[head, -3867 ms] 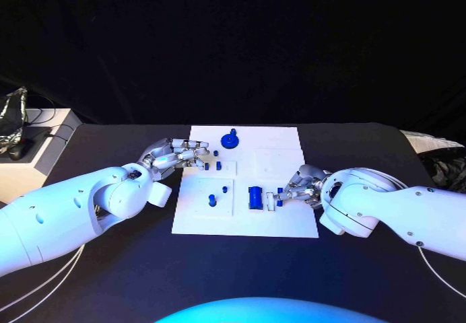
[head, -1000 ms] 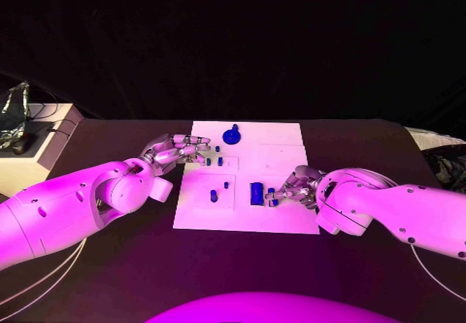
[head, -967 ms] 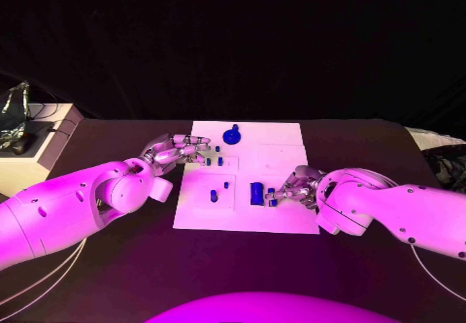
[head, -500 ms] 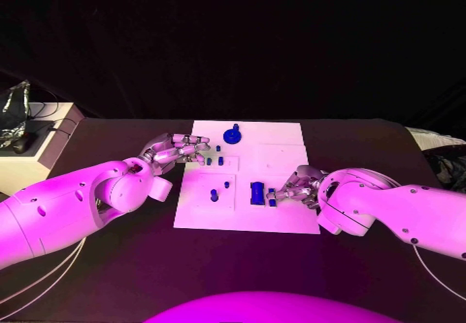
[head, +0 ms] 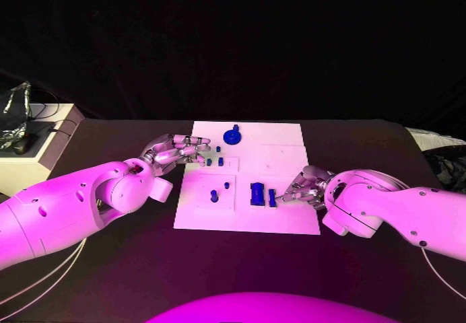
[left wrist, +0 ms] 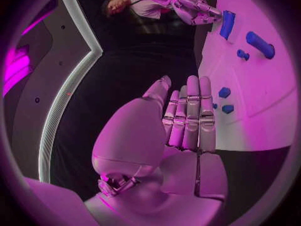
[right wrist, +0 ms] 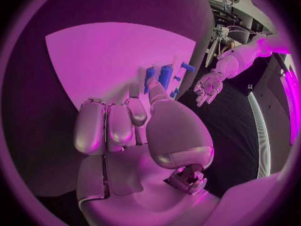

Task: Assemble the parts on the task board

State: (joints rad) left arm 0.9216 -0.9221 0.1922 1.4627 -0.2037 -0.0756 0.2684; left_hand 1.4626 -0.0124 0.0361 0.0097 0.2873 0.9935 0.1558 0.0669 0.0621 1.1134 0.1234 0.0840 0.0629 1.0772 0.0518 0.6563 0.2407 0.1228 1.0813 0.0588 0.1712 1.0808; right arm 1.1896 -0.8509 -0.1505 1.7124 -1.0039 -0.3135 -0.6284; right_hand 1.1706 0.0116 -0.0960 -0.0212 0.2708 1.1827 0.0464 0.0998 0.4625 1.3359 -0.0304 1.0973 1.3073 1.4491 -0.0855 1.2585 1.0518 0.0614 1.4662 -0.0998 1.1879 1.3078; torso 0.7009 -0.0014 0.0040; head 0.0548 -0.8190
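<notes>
The white task board (head: 281, 158) lies mid-table. On it are a round blue knob (head: 232, 136), small pegs (head: 213, 196), a blue block (head: 256, 194) and a small blue part (head: 273, 197) beside the block. My right hand (head: 303, 188) sits at the board's right side, fingers curled, thumb tip at the right side of that small part (right wrist: 150, 75) next to the block (right wrist: 165, 76), not pinching it. My left hand (head: 180, 151) hovers over the board's left edge and holds nothing. In the left wrist view its fingers (left wrist: 188, 115) lie straight, near two small pegs (left wrist: 223, 92).
A pale box (head: 44, 134) with cables and a dark object stands off the table's left rear corner. Some gear (head: 442, 151) lies at the right edge. The black table (head: 126, 269) stretches in front of the board.
My right hand has shifted slightly to the right and toward me, staying at the small part beside the block. The left hand has hardly moved.
</notes>
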